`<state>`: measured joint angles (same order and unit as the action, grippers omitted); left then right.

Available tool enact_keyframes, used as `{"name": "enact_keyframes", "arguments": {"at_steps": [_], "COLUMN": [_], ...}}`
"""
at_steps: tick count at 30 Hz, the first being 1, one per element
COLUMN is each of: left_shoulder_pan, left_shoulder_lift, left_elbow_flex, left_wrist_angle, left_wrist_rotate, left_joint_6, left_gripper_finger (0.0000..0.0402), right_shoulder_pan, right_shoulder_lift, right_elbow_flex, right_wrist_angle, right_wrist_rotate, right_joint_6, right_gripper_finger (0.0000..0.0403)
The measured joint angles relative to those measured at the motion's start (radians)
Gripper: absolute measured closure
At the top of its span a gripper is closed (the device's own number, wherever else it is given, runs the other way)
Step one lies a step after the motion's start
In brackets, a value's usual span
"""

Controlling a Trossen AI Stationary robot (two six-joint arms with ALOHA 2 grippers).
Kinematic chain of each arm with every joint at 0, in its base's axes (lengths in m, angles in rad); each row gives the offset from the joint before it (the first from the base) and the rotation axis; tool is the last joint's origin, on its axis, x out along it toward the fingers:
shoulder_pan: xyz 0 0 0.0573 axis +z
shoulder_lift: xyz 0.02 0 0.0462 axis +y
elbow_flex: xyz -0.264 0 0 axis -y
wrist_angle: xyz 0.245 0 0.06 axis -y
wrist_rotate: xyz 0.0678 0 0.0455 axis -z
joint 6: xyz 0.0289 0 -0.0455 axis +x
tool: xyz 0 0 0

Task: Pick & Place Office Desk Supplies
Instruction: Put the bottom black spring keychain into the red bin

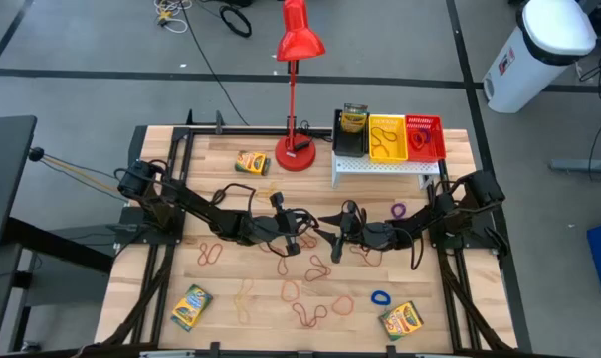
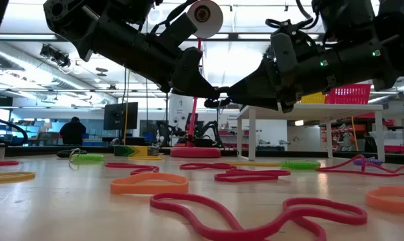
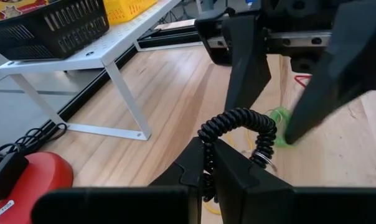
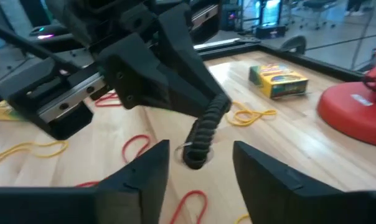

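I have the black coiled band [image 4: 202, 135] pinched at one end in my left gripper [image 3: 206, 163], fingers clenched on it, above mid-table. My right gripper [image 4: 199, 163] faces it, fingers spread, the band's free end hanging between them.

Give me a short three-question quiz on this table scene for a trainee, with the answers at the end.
1. True or false: the left gripper is shut on the black coiled band.
2. Which bin holds a crayon box? A black, B yellow, C red.
3. How many crayon boxes lie on the table itself?
Key: 1 true; 2 A, the black bin; 3 three.
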<state>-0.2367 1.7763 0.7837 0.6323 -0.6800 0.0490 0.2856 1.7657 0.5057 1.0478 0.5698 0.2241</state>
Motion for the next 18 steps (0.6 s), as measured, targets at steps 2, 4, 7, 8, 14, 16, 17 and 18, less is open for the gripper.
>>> {"name": "enact_keyframes", "arguments": {"at_steps": [2, 4, 7, 8, 14, 16, 17, 18], "left_shoulder_pan": [0.0, 0.0, 0.0, 0.0, -0.006, -0.012, -0.015, -0.021], "left_shoulder_lift": [0.0, 0.0, 0.0, 0.0, 0.0, 0.0, 0.0, 0.0], "left_elbow_flex": [0.0, 0.0, 0.0, 0.0, 0.0, 0.0, 0.0, 0.0], "left_wrist_angle": [0.0, 0.0, 0.0, 0.0, 0.0, 0.0, 0.0, 0.0], "left_wrist_rotate": [0.0, 0.0, 0.001, 0.004, 0.016, 0.017, 0.017, 0.017], "left_joint_6": [0.0, 0.0, 0.0, 0.0, -0.001, -0.001, 0.002, 0.01], "left_gripper_finger": [0.0375, 0.0374, 0.0372, 0.037, 0.0359, 0.0352, 0.0347, 0.0341], "right_shoulder_pan": [0.001, 0.001, 0.001, 0.001, 0.001, 0.001, 0.001, 0.001], "right_shoulder_lift": [0.0, 0.0, 0.0, 0.0, 0.0, 0.0, 0.0, 0.0], "right_elbow_flex": [0.0, 0.0, 0.0, 0.0, 0.0, 0.0, 0.0, 0.0], "right_wrist_angle": [0.0, 0.0, -0.002, -0.003, -0.003, -0.003, -0.003, -0.003], "right_wrist_rotate": [0.002, 0.002, 0.002, 0.002, -0.002, -0.003, -0.003, -0.002], "right_joint_6": [-0.004, -0.006, -0.017, -0.019, -0.023, -0.023, -0.023, -0.023], "right_gripper_finger": [0.0255, 0.0287, 0.0336, 0.035, 0.0392, 0.0388, 0.0384, 0.0381]}}
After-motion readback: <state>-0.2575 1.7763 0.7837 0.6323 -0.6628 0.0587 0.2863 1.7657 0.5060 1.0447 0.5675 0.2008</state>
